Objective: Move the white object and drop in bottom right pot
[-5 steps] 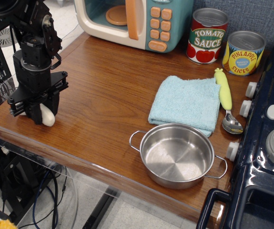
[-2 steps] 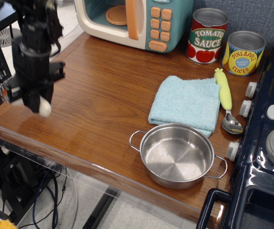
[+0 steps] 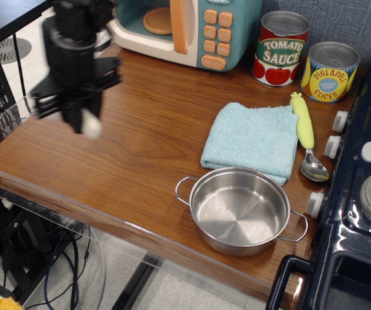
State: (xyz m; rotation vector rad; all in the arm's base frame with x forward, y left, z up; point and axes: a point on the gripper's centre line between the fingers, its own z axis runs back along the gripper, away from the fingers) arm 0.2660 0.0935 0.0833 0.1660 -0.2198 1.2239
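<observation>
The black gripper [image 3: 82,119] hangs above the left part of the wooden desk [image 3: 146,129], blurred in the frame. Its jaws are closed around the white object [image 3: 92,127], whose pale rounded end pokes out below and slightly to the right of the fingertips; the rest of it is hidden between the jaws. The object is lifted clear of the desk surface, over the left side, nearer the front edge than the back.

The pot [image 3: 240,210] sits empty at the front edge of the desk, towards the right corner, well apart from the gripper. Just behind it lies a light blue cloth [image 3: 253,137], its front hem touching the pot's rim. A yellow-handled spoon [image 3: 306,132] lies along the cloth's right side. At the back edge stand a toy microwave [image 3: 185,29], a tomato sauce can [image 3: 280,48] and a pineapple slices can [image 3: 330,71]
</observation>
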